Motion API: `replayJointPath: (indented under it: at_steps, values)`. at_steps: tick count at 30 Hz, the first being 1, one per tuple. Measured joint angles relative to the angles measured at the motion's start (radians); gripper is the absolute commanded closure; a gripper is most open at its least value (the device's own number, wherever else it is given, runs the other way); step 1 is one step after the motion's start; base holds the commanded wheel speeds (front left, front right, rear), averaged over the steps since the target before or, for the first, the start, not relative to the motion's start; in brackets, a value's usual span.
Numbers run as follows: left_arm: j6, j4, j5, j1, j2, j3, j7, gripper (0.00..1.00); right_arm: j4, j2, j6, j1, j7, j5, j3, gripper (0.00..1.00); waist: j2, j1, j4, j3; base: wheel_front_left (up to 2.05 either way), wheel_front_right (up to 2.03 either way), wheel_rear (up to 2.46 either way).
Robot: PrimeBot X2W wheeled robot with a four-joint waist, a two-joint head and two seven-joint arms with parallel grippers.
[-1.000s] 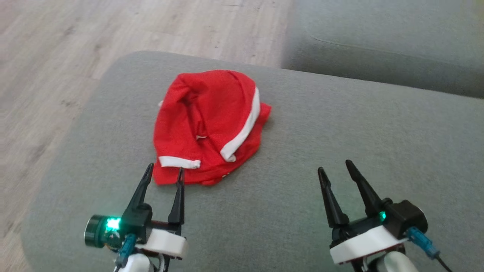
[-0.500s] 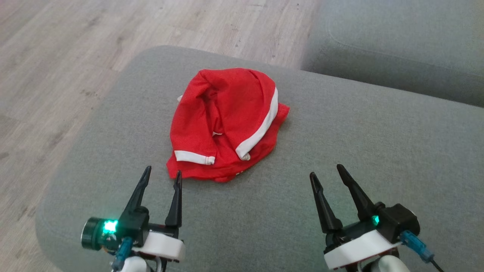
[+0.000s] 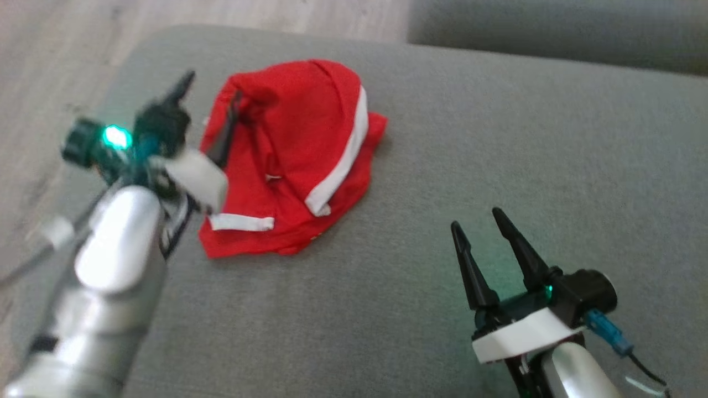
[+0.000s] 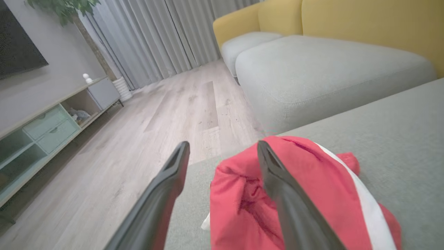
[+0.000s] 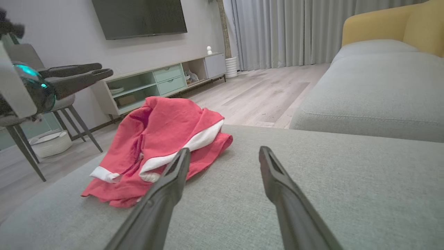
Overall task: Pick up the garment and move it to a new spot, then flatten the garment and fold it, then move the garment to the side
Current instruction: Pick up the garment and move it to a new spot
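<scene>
Just below left fingers (image 4: 277, 187), red garment (image 3: 298, 138)

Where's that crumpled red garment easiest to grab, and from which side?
Probably the raised, bunched hump at the far-left end of the red garment, from above, where the left gripper hangs open. It stands proud of the grey cushion, so the jaws can straddle it; the nearer edges lie flat.
</scene>
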Motion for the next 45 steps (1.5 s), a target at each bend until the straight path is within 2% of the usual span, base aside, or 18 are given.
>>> replayJointPath:
  at_steps: [4, 6, 10, 14, 21, 22, 23, 26, 29, 34, 39, 42, 45]
  values:
    - [-0.007, 0.096, -0.147, -0.123, 0.056, -0.136, 0.126, 0.0, 0.0, -0.001, 0.0, -0.029, 0.0, -0.001, 0.003, 0.0, 0.0, 0.0, -0.045, 0.048, 0.0, 0.0, 0.0]
    - [-0.007, 0.128, -0.253, -0.152, 0.075, -0.17, 0.171, 0.0, 0.0, -0.001, 0.0, -0.042, 0.0, -0.001, 0.005, 0.0, 0.0, 0.0001, -0.068, 0.071, 0.0, 0.0, 0.0]
    - [-0.007, 0.175, -0.367, -0.205, 0.116, -0.218, 0.21, 0.0, -0.001, -0.002, 0.0, -0.07, 0.0, 0.0, 0.011, 0.0, 0.0, 0.0001, -0.11, 0.112, 0.0, 0.0, 0.0]
    - [-0.007, 0.217, -0.383, -0.246, 0.137, -0.248, 0.23, 0.0, -0.001, -0.003, 0.0, -0.085, 0.0, 0.002, 0.013, 0.0, 0.0, 0.0, -0.135, 0.136, 0.0, 0.0, 0.0]
    - [-0.007, 0.281, -0.482, -0.279, 0.136, -0.291, 0.272, 0.0, 0.0, -0.003, 0.0, -0.092, 0.0, 0.009, 0.013, 0.0, -0.0001, 0.0, -0.167, 0.163, 0.0, 0.0, 0.0]
    - [-0.007, 0.284, -0.497, -0.281, 0.137, -0.304, 0.284, 0.57, 0.001, -0.003, 0.0, -0.093, 0.0, 0.009, 0.013, 0.0, -0.0001, -0.0001, -0.168, 0.163, 0.0, 0.0, 0.0]
    - [-0.007, 0.283, -0.507, -0.283, 0.137, -0.321, 0.289, 1.0, 0.0, -0.003, 0.0, -0.096, 0.0, 0.009, 0.013, 0.0, 0.0, -0.0002, -0.168, 0.162, 0.0, 0.0, 0.0]
    - [-0.007, 0.275, -0.546, -0.287, 0.138, -0.346, 0.273, 1.0, 0.001, -0.003, 0.0, -0.105, 0.0, 0.009, 0.013, 0.0, -0.0001, -0.0001, -0.166, 0.158, 0.0, 0.0, 0.0]
    - [-0.007, 0.27, -0.557, -0.301, 0.142, -0.355, 0.21, 1.0, 0.003, -0.003, 0.0, -0.105, 0.0, 0.01, 0.013, 0.0, 0.0, -0.0002, -0.162, 0.148, 0.0, 0.0, 0.0]
    - [-0.007, 0.249, -0.557, -0.335, 0.148, -0.355, 0.034, 1.0, 0.011, -0.003, 0.0, -0.104, 0.0, 0.018, 0.015, 0.0, -0.0001, -0.0002, -0.157, 0.115, 0.0, 0.0, 0.0]
    - [-0.007, 0.167, -0.567, -0.36, 0.137, -0.338, -0.14, 1.0, 0.012, -0.003, 0.0, -0.094, 0.0, 0.03, 0.001, 0.0, 0.0, -0.0003, -0.157, 0.062, 0.0, 0.0, 0.0]
    - [-0.007, 0.09, -0.567, -0.362, 0.132, -0.34, -0.183, 1.0, 0.011, -0.003, 0.0, -0.067, 0.0, 0.039, -0.015, 0.0, 0.0, -0.0004, -0.166, 0.017, 0.0, 0.0, 0.0]
    - [-0.006, 0.026, -0.565, -0.36, 0.129, -0.351, -0.182, 1.0, 0.009, -0.003, 0.0, -0.059, 0.0, 0.049, -0.033, 0.0, 0.0, -0.0004, -0.19, -0.002, 0.0, 0.0, 0.0]
